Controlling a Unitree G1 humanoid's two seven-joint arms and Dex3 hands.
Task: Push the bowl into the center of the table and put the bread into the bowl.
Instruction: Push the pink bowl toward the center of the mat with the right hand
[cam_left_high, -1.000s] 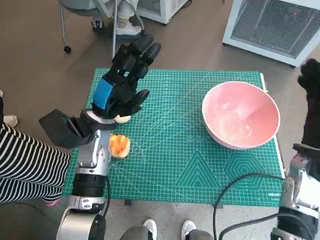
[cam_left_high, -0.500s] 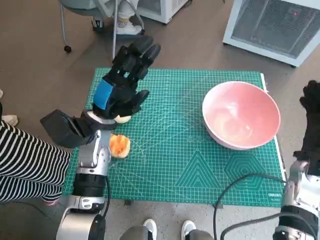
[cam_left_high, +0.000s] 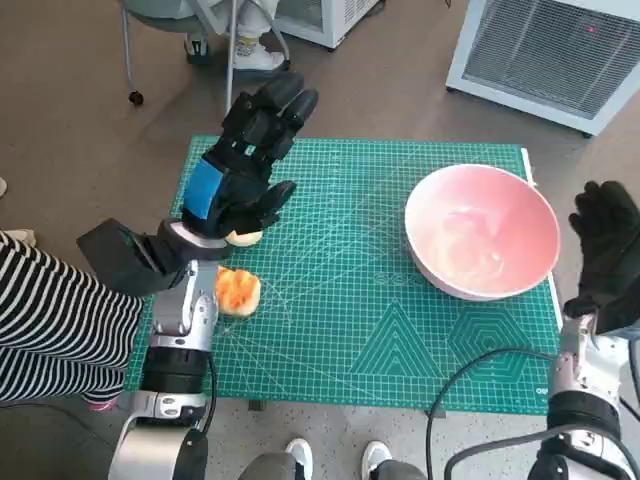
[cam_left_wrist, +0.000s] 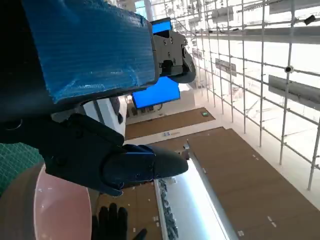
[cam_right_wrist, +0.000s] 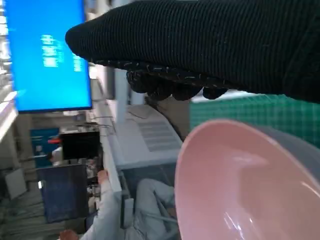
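The pink bowl (cam_left_high: 481, 232) stands at the right end of the green mat (cam_left_high: 340, 340); it also shows as bowl (cam_right_wrist: 230, 185) and bowl (cam_left_wrist: 55, 210) in the wrist views. An orange-brown bread (cam_left_high: 238, 291) lies near the mat's left edge. My left hand (cam_left_high: 245, 165) hovers above and behind it, fingers stretched out, holding nothing; a pale rounded thing (cam_left_high: 244, 238) shows just under its palm. My gloved right hand (cam_left_high: 607, 250) is beside the bowl's right rim, fingers apart, empty. In the right wrist view the glove (cam_right_wrist: 210, 45) hangs over the bowl's rim.
A white cabinet (cam_left_high: 545, 50) stands beyond the table's far right corner and a chair base (cam_left_high: 180, 30) at the far left. A person's striped sleeve (cam_left_high: 50, 320) is at the left, feet (cam_left_high: 300, 455) at the front edge. A black cable (cam_left_high: 480, 365) crosses the mat's near right corner.
My right hand has come down and inward from the right edge of the picture to the bowl's right rim. The left hand, bread and bowl have stayed put.
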